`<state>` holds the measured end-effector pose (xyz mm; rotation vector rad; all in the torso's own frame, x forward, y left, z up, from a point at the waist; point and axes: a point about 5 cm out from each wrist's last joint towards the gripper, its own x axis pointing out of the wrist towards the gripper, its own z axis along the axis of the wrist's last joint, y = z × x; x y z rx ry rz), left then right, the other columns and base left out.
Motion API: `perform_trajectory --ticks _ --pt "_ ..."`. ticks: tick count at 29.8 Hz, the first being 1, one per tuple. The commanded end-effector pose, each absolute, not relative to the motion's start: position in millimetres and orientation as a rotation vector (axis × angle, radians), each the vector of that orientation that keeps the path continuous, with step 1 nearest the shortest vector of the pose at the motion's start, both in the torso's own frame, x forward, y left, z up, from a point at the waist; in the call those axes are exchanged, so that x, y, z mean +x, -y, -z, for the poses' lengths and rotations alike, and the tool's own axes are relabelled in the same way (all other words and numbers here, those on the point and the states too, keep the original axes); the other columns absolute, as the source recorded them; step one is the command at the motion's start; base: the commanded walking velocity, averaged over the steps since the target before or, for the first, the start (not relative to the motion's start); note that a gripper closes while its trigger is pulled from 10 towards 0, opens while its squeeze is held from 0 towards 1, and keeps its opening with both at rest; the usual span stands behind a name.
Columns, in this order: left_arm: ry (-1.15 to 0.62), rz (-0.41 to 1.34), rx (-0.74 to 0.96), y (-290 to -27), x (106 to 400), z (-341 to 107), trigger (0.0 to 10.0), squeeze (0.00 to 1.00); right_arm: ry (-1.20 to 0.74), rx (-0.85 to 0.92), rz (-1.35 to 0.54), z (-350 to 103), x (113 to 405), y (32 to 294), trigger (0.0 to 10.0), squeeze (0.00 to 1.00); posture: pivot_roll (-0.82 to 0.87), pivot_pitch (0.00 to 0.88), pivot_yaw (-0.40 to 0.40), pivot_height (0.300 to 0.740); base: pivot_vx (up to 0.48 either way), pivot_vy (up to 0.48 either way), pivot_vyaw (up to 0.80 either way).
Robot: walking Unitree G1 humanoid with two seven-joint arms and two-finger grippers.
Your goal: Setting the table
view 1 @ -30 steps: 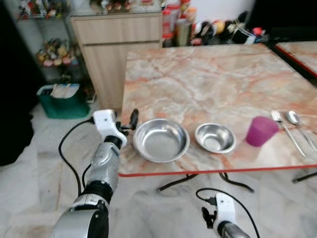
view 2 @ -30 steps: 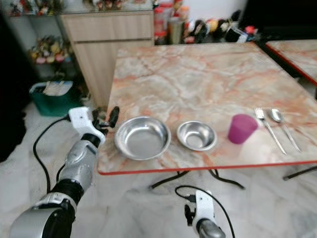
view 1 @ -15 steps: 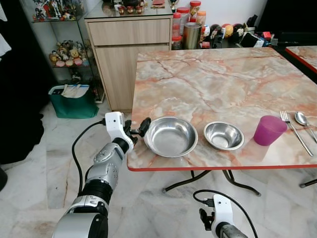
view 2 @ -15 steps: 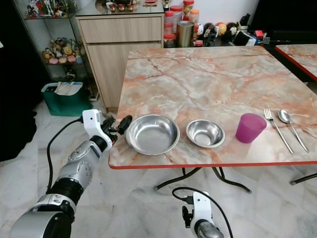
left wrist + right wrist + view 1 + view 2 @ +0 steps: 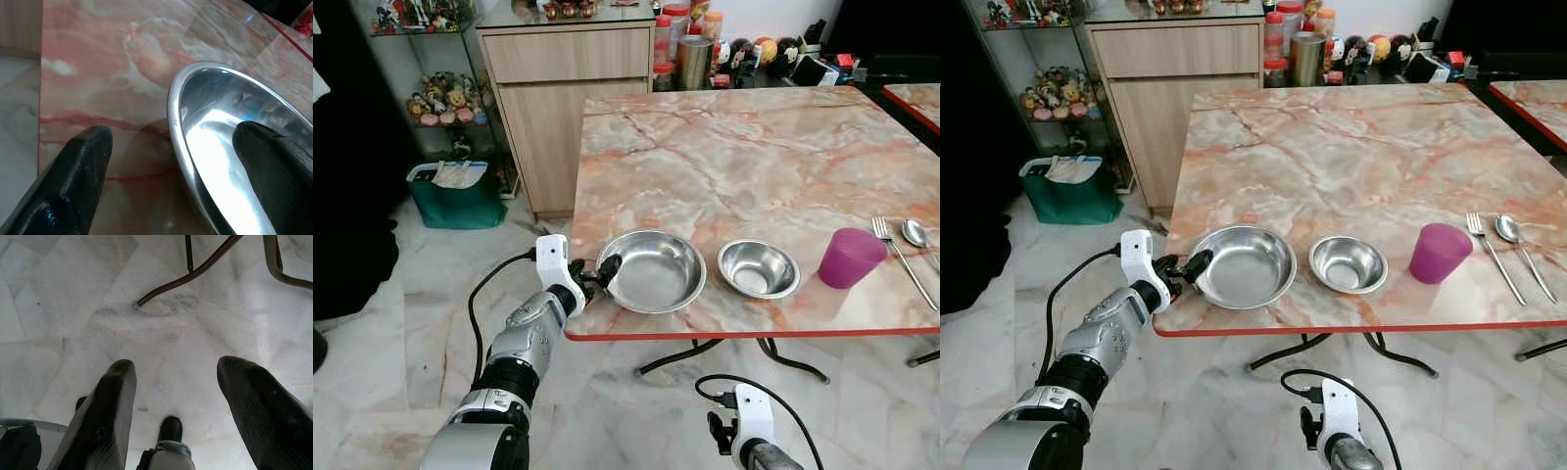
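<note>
i count two steel bowls on the marble table (image 5: pixel 734 147), one purple cup (image 5: pixel 848 258), one fork (image 5: pixel 898 257) and one spoon (image 5: pixel 918 236). the large bowl (image 5: pixel 650 271) sits at the near left edge, the small bowl (image 5: pixel 759 268) beside it; both hold nothing. my left gripper (image 5: pixel 598 276) straddles the large bowl's rim, one finger inside, not yet clenched. my right gripper (image 5: pixel 173 396) hangs spread above the floor.

bench (image 5: pixel 734 157): pink-orange marble veining, red edge | large bowl (image 5: pixel 651 271): shiny silver | small bowl (image 5: pixel 759 268): shiny silver | cup (image 5: pixel 851 258): magenta | fork (image 5: pixel 898 257) and spoon (image 5: pixel 915 234): silver | left gripper (image 5: pixel 597 276) fingers (image 5: pixel 73 181): black | floor (image 5: pixel 401 323): pale grey-white marble | bin (image 5: pixel 457 196): green
</note>
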<state>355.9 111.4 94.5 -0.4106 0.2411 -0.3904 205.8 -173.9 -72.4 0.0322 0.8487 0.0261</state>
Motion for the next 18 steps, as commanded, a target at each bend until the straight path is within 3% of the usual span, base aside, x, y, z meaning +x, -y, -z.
perform_trajectory --ticks 1,13,14,16,18 --pt "-0.235 0.399 -0.414 -110.6 357.0 -98.9 10.0 0.00 -0.860 0.031 -0.027 73.7 203.7 173.6 10.0 0.00 0.07 0.041 0.017 0.715 0.000 0.000 0.00" --pt "-0.244 0.456 -0.354 -102.2 355.6 -100.6 10.0 0.00 -0.855 0.039 -0.023 73.1 205.0 172.6 10.0 0.00 0.07 0.039 0.021 0.715 0.000 0.000 0.00" --pt "-0.243 0.460 -0.347 -101.9 355.3 -100.8 9.1 0.00 -0.854 0.040 -0.023 73.0 205.1 172.8 10.0 0.00 0.07 0.039 0.020 0.715 0.000 0.000 0.00" --pt "-0.244 0.464 -0.336 -101.6 355.1 -100.8 8.8 0.00 -0.855 0.039 -0.023 73.0 205.2 172.8 10.0 0.00 0.07 0.039 0.020 0.715 0.000 0.000 0.00" --pt "-0.246 0.468 -0.326 -101.2 354.7 -100.5 4.9 0.00 -0.856 0.039 -0.024 73.0 205.2 172.9 10.0 0.00 0.07 0.038 0.019 0.715 0.000 0.000 0.00"
